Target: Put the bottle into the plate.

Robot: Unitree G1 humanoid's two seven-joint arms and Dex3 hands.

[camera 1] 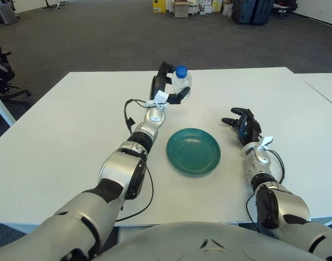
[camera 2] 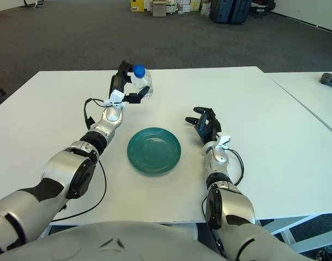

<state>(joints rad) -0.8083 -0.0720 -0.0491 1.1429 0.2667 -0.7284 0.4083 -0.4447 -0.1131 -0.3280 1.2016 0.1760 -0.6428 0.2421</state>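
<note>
Carrying step right now: left hand (camera 1: 167, 87) wrapped around the bottle (camera 1: 181, 81), holding it up off the white table (camera 1: 73, 125), beyond the green plate (camera 1: 193, 150) and a bit to its left. Needs bringing back over the plate, lowering upright, then letting go. Right hand (camera 1: 243, 125) just beside the plate's right, fingers loose, holding nothing.

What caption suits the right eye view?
Left hand lifts the bottle beyond the green plate; right hand idles beside it.

A: What colours are seen on the bottle (camera 1: 181, 81)?
B: Clear, with a blue cap.
A: And the plate (camera 1: 193, 150)?
B: Plain teal, set on a white table (camera 1: 62, 130); grey carpet (camera 1: 111, 38) is seen beyond.
</note>
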